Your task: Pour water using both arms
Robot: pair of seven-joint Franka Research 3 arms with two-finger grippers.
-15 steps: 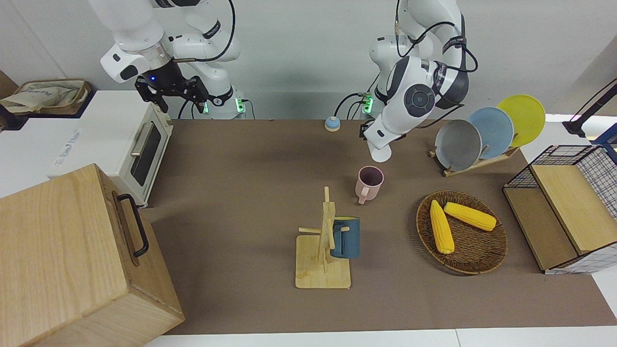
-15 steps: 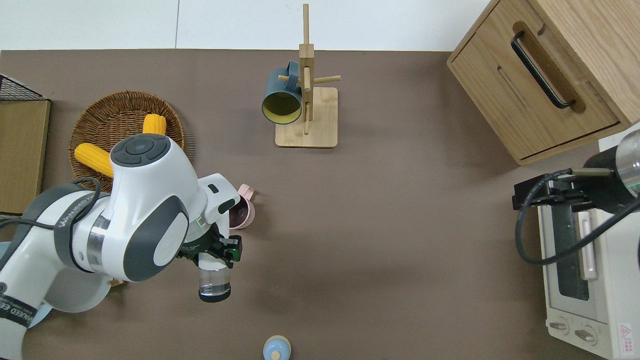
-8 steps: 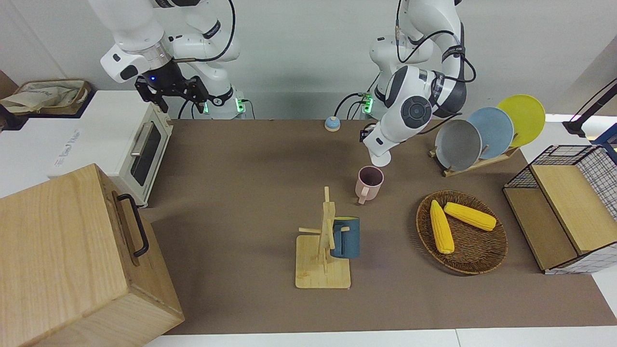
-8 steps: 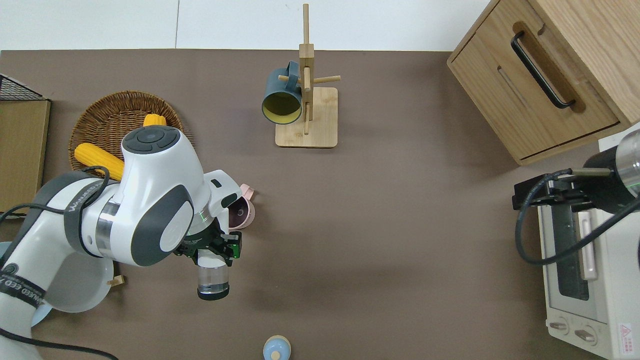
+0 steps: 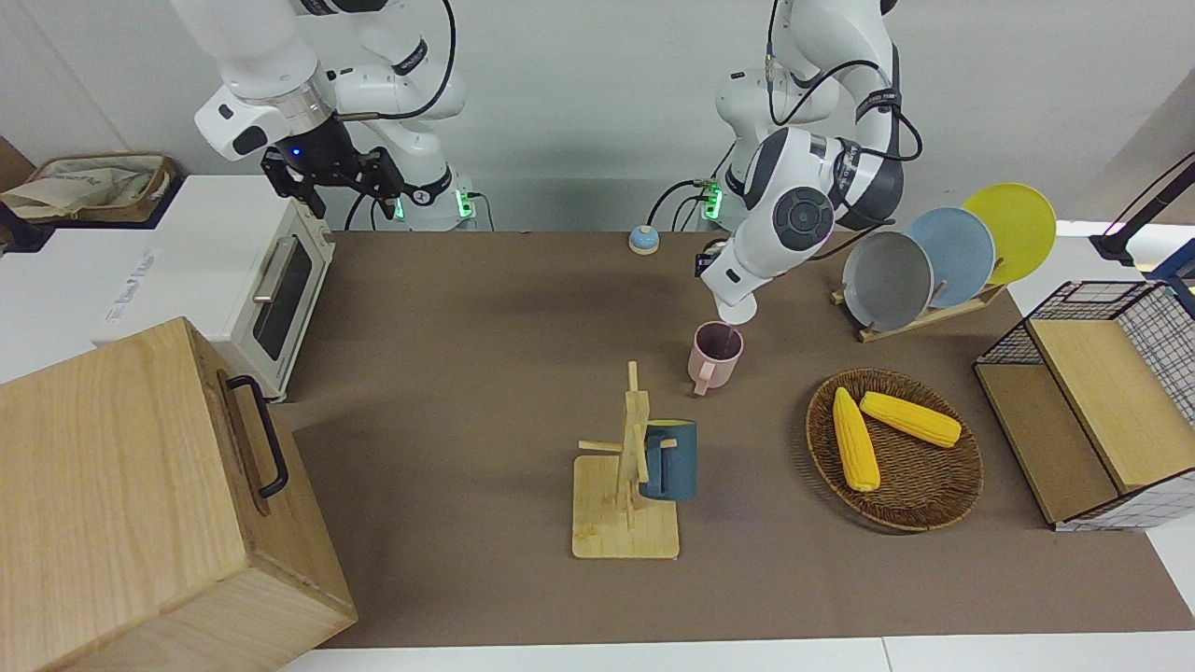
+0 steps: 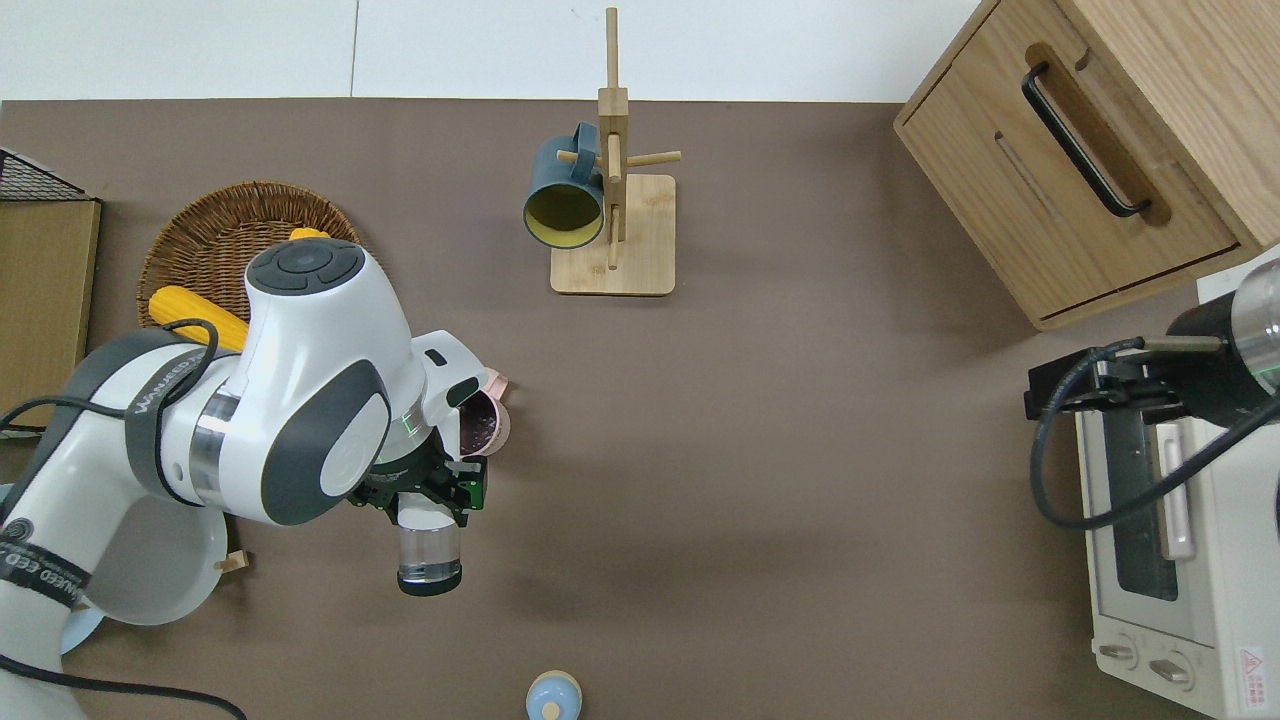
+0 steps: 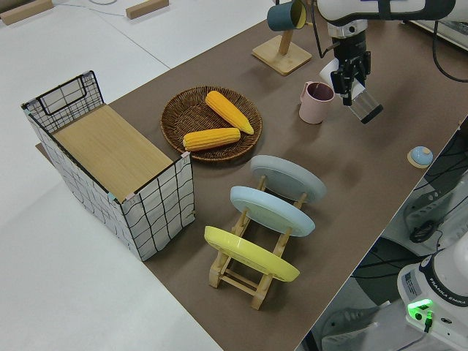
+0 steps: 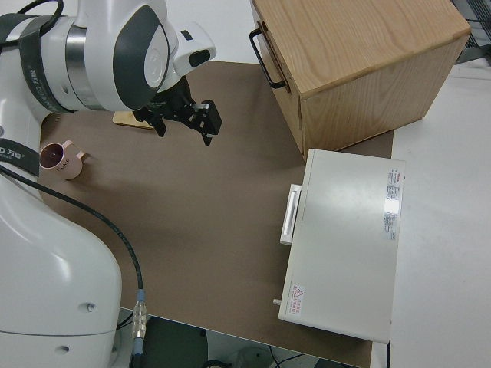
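Over the pink mug (image 6: pixel 486 424), the left gripper (image 6: pixel 428 505) clamps a tilted glass (image 6: pixel 429 562), right gripper (image 5: pixel 329 179) parked with fingers apart; tilt off the rim, I'd guess, and water hits the table (image 6: pixel 780 480).

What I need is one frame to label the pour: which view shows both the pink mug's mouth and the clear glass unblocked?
Left side view: pink handled mug and clear glass in the left gripper both show unblocked, evenly lit. Overhead view: the white left arm covers part of the mug. Front view: the mug's mouth shows, the arm hides the glass.
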